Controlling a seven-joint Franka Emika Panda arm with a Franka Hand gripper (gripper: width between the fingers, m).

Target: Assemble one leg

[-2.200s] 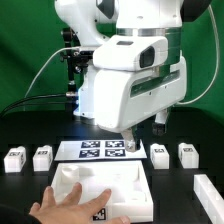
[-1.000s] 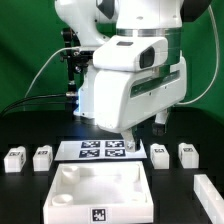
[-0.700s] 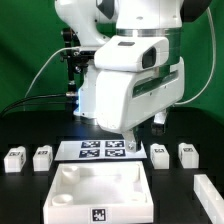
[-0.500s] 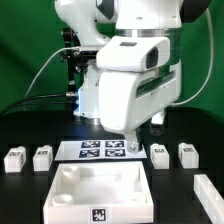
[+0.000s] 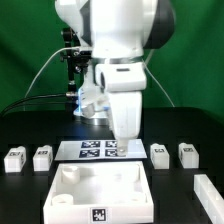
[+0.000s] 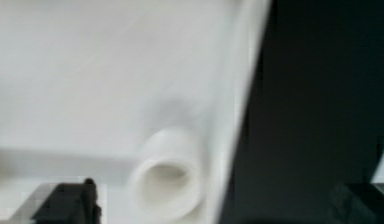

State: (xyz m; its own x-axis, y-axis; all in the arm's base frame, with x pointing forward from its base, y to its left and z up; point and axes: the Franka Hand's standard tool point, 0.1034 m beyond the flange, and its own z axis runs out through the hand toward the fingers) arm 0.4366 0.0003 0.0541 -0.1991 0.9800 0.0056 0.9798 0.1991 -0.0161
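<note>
Plainly, in the exterior view the jaws (image 5: 118,151) hung low over the marker board (image 5: 88,149), just behind the slab (image 5: 100,185). From that angle I could not tell how wide they stood. No leg lay between them or beneath them.

Four legs sat in a row on the table (image 5: 25,195), roughly level with the jaws and all apart from them. The nearest leg (image 5: 159,154) sat to the exterior view's right of the jaws, just past the end of the marker board, with the second leg (image 5: 187,153) farther out the same way. The third leg (image 5: 41,157) and fourth leg (image 5: 14,158) sat to the exterior view's left of the jaws, well apart from them. Each looked like a short block with its tag toward the camera. It was too stubby to show a clear long axis.

In the wrist view the jaws (image 6: 221,203) were spread wide, with one of the fingers (image 6: 68,200) over the slab (image 6: 100,80) and the other over the dark table (image 6: 313,100). Nothing was held between them. A round socket (image 6: 162,182) of the slab lay between the fingers, nearer that first one, and no leg showed.

So the coming move seemed to be a shift forward, over the slab.
</note>
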